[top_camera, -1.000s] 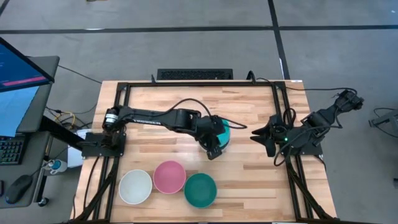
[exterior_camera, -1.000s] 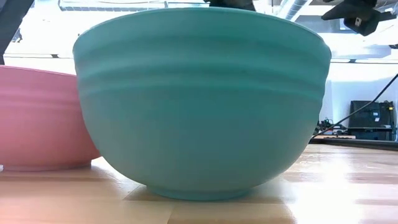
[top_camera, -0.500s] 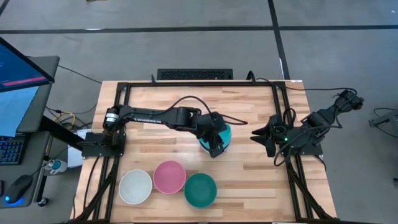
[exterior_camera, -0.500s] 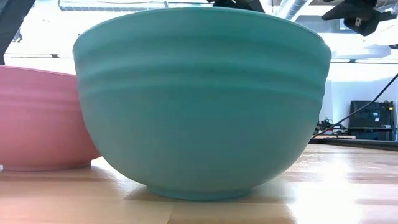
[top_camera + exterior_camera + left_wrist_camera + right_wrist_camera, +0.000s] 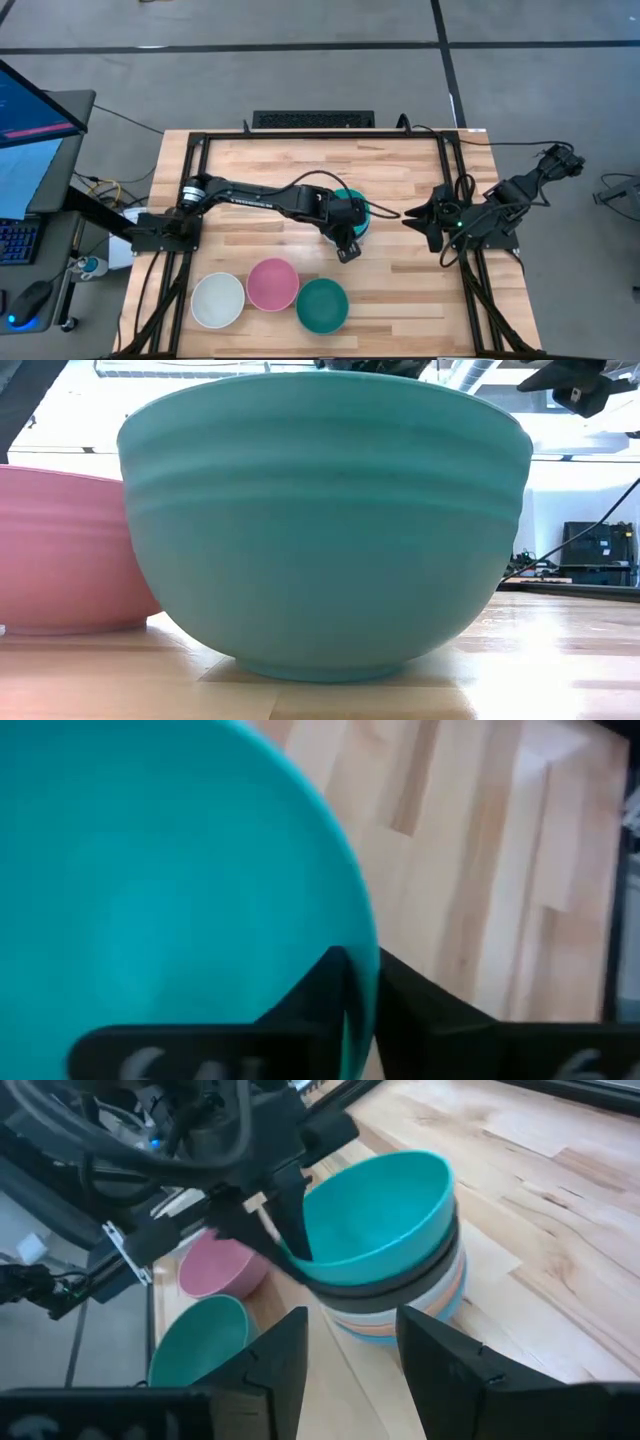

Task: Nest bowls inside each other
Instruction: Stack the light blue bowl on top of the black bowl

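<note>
From above, my left hand (image 5: 347, 243) reaches over the stack of bowls (image 5: 352, 208) mid-worktop (image 5: 420, 290), near the idle right hand (image 5: 417, 218), its fingers apart. Left wrist: fingers (image 5: 325, 990) pinch the cyan bowl's rim (image 5: 362, 910). Right wrist: it sits tilted, so I'd level it before releasing.

Place: you are in a robot lab | Floor: bare grey floor (image 5: 300, 25) along the top | Table: wood table (image 5: 400, 290) with a black metal frame in the middle | Desk: computer screen (image 5: 30, 110), keyboard (image 5: 18, 243) and mouse (image 5: 30, 300) at the left edge
</note>
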Controlling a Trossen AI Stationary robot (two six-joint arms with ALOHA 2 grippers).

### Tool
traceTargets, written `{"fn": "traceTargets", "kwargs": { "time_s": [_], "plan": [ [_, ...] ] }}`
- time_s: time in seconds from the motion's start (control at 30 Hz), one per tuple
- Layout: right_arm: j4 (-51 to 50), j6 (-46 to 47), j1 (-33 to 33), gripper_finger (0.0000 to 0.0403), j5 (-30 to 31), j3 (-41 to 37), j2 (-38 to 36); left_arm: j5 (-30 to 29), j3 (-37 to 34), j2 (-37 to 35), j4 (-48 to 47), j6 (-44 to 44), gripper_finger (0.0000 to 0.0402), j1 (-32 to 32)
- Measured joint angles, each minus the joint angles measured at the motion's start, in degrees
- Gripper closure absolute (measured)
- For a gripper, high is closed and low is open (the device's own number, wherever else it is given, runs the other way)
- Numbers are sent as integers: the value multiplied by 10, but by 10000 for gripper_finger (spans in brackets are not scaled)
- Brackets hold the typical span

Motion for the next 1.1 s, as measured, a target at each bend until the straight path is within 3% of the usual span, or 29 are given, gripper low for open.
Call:
{"fn": "traceTargets", "kwargs": {
  "time_s": [0.27, 0.37, 0.87, 1.1],
  "plan": [
    [2, 0, 0, 227, 0, 0, 8, -10, 1, 1, 13, 6, 390, 1],
    [1, 0, 0, 227, -1, 0, 12, 17, 1, 1, 18, 8, 388, 2],
    [8, 0, -1, 227, -1, 0, 15, 66, 0, 2, 29, 0, 319, 13],
    [11, 0, 0, 227, -1, 0, 15, 34, 50, -11, 21, 19, 318, 13]
  ]
}}
